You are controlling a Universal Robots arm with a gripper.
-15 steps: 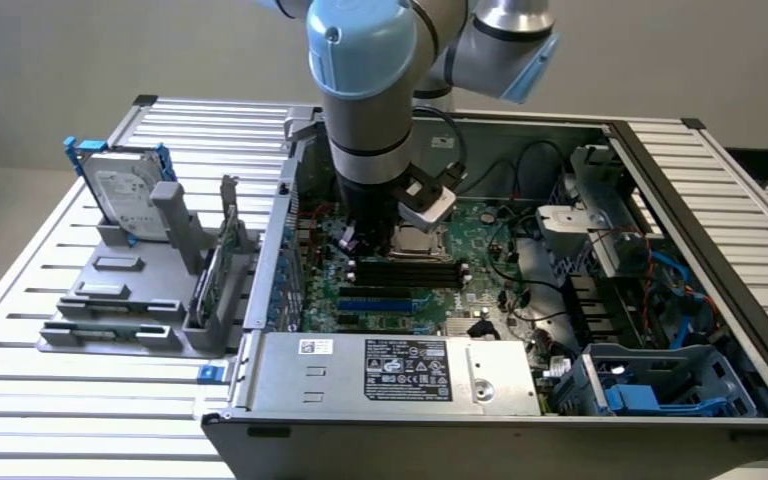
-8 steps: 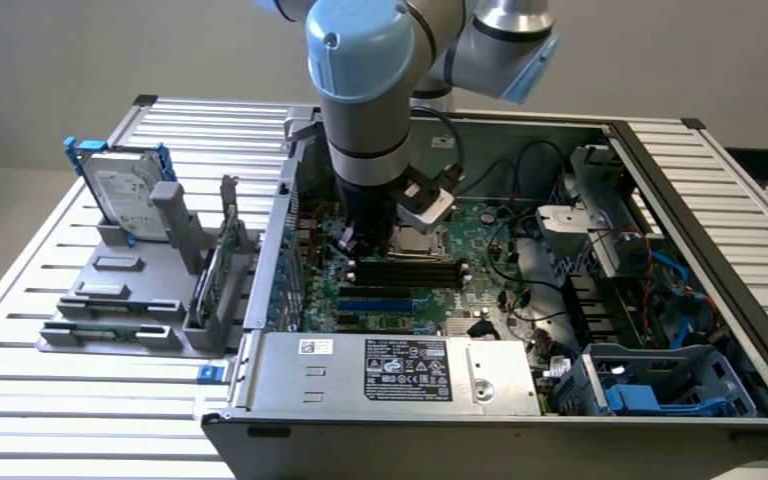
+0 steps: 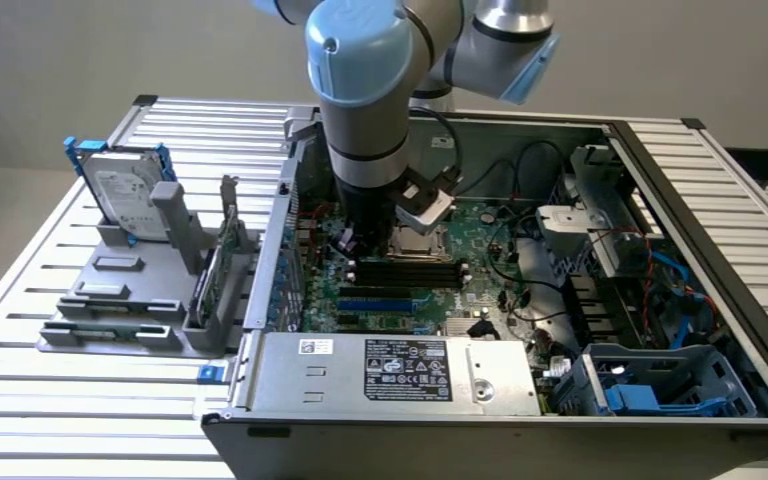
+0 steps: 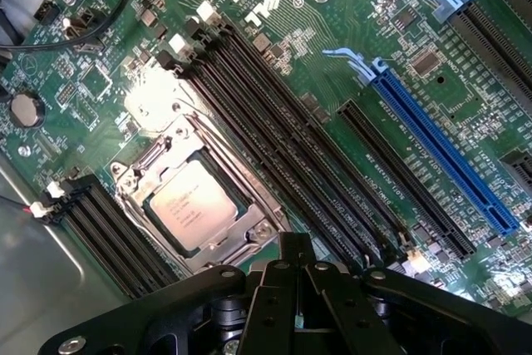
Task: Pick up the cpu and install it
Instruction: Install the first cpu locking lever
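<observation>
Gripper (image 4: 295,276) hangs just above the green motherboard (image 4: 274,56) with its black fingers drawn together and nothing between them. Beside it, the cpu (image 4: 189,205), a small flat square chip with a silver-grey metal lid, lies seated in its socket, framed by the bright metal retention bracket (image 4: 179,176).

Judging by its look, the chip is light, rigid and smooth-topped, so it would slip under a loose pinch. Its contacts underneath and the socket below are likely delicate, so it ought to be taken by two opposite edges and kept level, never pressed on the lid.

Room around it is tight. Black memory slots (image 4: 274,122) run close along one side of the socket and a second shorter bank (image 4: 104,230) along the other, with a long blue expansion slot (image 4: 440,155) further off. In the exterior view the arm (image 3: 371,110) reaches down into the open grey computer case (image 3: 704,200), whose walls, black cables (image 3: 518,160) and silver power supply (image 3: 398,370) hem it in. On the slatted desk (image 3: 37,420) outside stands a labelled silver hard drive (image 3: 124,190) in a grey holder.
</observation>
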